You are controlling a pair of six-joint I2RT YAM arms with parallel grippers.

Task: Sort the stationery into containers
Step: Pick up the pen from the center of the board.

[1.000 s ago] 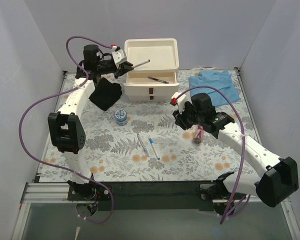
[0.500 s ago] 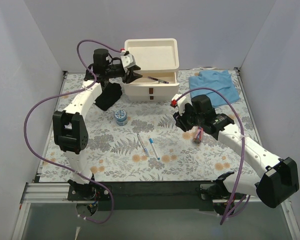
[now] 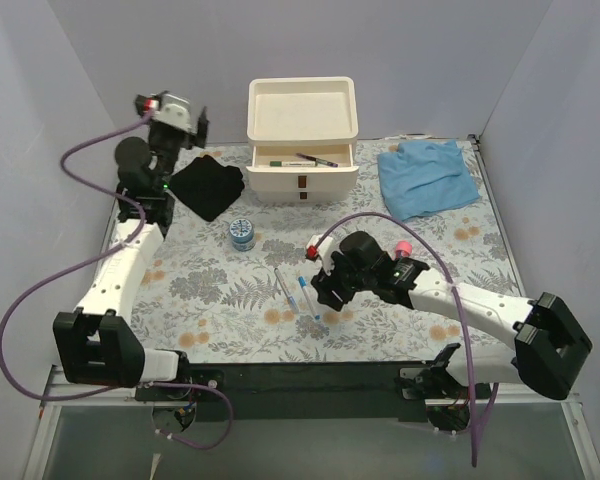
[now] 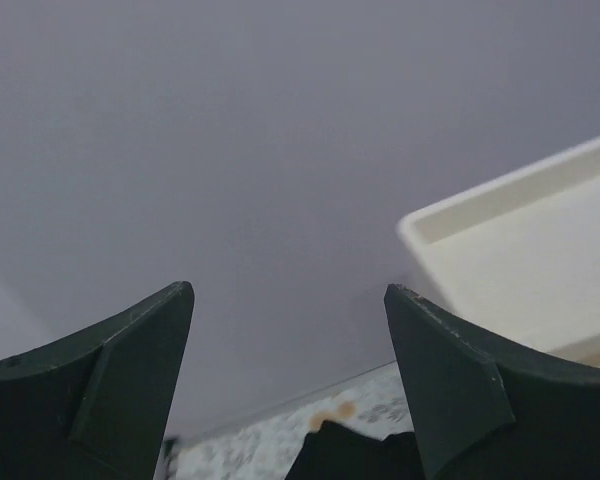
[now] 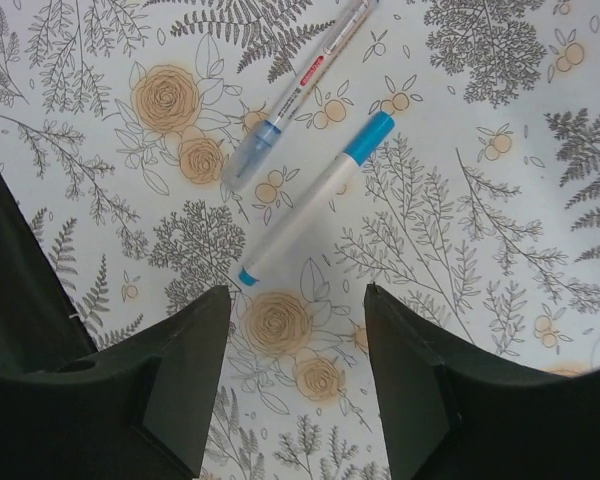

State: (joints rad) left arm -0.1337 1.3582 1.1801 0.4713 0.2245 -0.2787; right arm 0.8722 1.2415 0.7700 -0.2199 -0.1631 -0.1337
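The cream organiser (image 3: 302, 128) stands at the back with its top drawer pulled out. Two pens (image 3: 302, 160) lie in that drawer. My left gripper (image 3: 196, 122) hangs open and empty in the air left of the organiser, above the black cloth; its wrist view shows the tray corner (image 4: 520, 250). My right gripper (image 5: 298, 300) is open just above the mat, near a white pen with blue ends (image 5: 315, 198) and a clear blue-tipped pen (image 5: 295, 90). Both pens (image 3: 302, 296) lie mid-table. The blue tub (image 3: 243, 233) sits left of centre. A pink cap (image 3: 403, 245) shows beside the right arm.
A black cloth (image 3: 208, 186) lies left of the organiser and a blue cloth (image 3: 427, 175) at the back right. Grey walls close in the floral mat on three sides. Purple cables loop off both arms.
The left gripper let go of a pen into the open drawer, opened and swung back to the left. The right arm opened and moved left over the two pens.
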